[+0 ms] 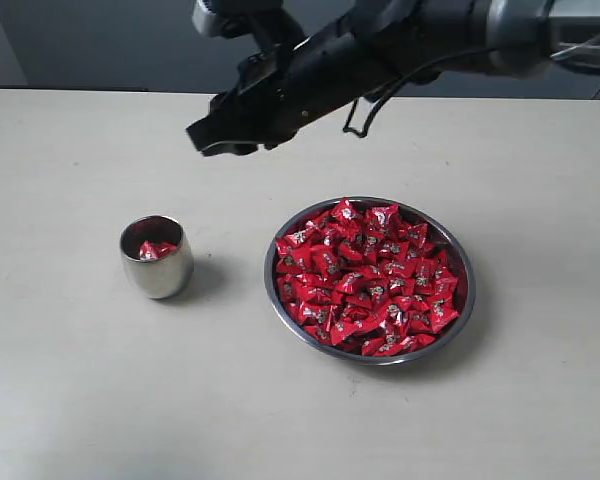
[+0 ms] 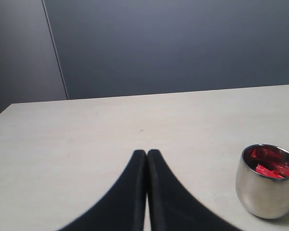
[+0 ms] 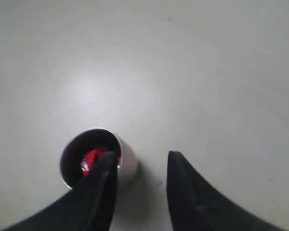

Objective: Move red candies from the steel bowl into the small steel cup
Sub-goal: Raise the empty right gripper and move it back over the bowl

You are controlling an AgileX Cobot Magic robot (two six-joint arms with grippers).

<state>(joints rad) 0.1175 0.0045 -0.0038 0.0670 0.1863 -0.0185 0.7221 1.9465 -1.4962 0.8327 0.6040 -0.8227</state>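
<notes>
Here, right gripper (image 1: 212,138) at upper centre of the exterior frame, jaws parted and empty, red candies (image 1: 370,280) heaped in steel bowl (image 1: 380,361) right of centre, a few inside small steel cup (image 1: 157,270) at left, left gripper (image 2: 147,153) pinched closed.

Polished steel cup (image 1: 160,278) and bowl (image 1: 269,272), glossy crinkled red candies (image 1: 365,280), matt table (image 1: 80,400).

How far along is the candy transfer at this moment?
Done: a few red candies already lie in the small steel cup. In hand: nothing; the right gripper hangs open and empty above the table near the cup. Left: the steel bowl is heaped with candies, so most of the job is ahead.
</notes>
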